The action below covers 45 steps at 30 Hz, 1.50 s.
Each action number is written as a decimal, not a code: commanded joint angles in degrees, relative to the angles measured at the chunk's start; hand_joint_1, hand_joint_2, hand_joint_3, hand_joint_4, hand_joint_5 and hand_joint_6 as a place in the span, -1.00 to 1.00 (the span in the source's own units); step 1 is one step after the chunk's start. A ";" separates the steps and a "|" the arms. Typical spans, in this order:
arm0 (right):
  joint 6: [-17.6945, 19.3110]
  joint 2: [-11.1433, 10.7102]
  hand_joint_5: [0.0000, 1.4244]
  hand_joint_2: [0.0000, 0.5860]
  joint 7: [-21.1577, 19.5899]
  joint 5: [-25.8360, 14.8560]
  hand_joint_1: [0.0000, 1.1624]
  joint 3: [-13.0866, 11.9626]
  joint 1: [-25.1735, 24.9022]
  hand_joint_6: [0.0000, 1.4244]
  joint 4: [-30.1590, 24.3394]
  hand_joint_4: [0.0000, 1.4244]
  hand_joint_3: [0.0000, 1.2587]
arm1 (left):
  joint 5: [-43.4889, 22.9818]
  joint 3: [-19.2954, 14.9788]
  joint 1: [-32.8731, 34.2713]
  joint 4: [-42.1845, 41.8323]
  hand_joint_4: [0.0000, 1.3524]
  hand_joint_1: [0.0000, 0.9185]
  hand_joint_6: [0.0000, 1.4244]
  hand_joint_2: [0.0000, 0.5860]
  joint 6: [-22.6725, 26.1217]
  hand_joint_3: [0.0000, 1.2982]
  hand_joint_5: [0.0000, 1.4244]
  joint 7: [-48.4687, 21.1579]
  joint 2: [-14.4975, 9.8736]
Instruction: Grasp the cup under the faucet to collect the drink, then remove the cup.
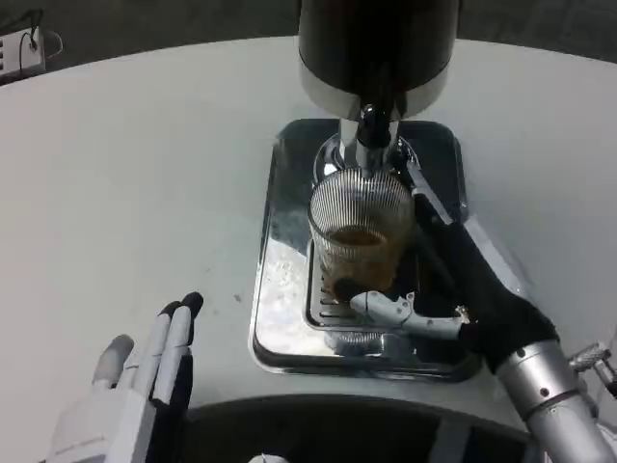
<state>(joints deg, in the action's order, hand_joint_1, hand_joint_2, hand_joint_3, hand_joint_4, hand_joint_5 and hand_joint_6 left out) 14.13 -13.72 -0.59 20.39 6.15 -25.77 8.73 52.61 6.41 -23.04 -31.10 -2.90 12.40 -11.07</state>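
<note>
Nearest the camera, at the lower left, the left hand (135,391) is raised over the white table (145,193) with its fingers straight, close together and holding nothing; it waits well apart from the work. Across from it, the right hand (453,299) reaches in from the lower right over the steel drip tray (280,318). Its dark palm lies against the right side of the cup (359,236), and 1 white finger (390,311) curls round the base in front. I judge this not yet a grip on the cup, though the far fingers are hidden behind the glass.

Just left of that palm, the ribbed clear cup stands on the tray's grate, upright, with brown drink filling roughly its lower part. Directly above the cup, beyond the hand, the faucet (373,130) points down into the rim, and behind it rises the dark dispenser (376,43).

The step in hand looks like collecting: the cup is under the faucet and partly filled. No stream can be made out between spout and liquid, so I cannot tell whether it is pouring. The next move calls for closing the right hand's fingers on the cup while keeping it level, so nothing spills.

The dispenser's top is cut off, and the left hand's wrist runs off the bottom edge.
</note>
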 commanded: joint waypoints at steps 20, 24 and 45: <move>-3.27 4.52 -0.68 -0.44 -0.44 -1.22 0.26 1.15 -4.70 -0.54 4.44 -0.78 -0.94 | -0.70 -3.44 -3.70 -3.27 -1.00 -1.00 -1.00 -0.59 0.38 -0.99 -0.86 -1.99 -0.24; -3.58 5.09 -0.66 -0.46 -0.42 -1.34 0.24 1.38 -4.99 -0.54 4.82 -0.73 -0.90 | -0.67 -3.79 -4.20 -3.82 -1.00 -1.00 -1.00 -0.59 0.47 -0.99 -0.86 -2.20 -0.07; -5.87 7.40 -0.40 -0.45 -1.33 -3.90 0.43 0.90 -6.87 -0.07 8.81 -0.42 -0.54 | -0.41 -4.22 -2.98 -4.46 -1.00 -1.00 -1.00 -0.60 2.80 -0.98 -0.86 -3.73 1.44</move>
<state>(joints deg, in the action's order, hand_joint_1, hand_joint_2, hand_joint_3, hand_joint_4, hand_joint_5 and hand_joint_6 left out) 9.73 -7.04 -2.20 17.01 6.88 -32.97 15.60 52.00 2.64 -26.06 -34.81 -0.82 9.38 -9.75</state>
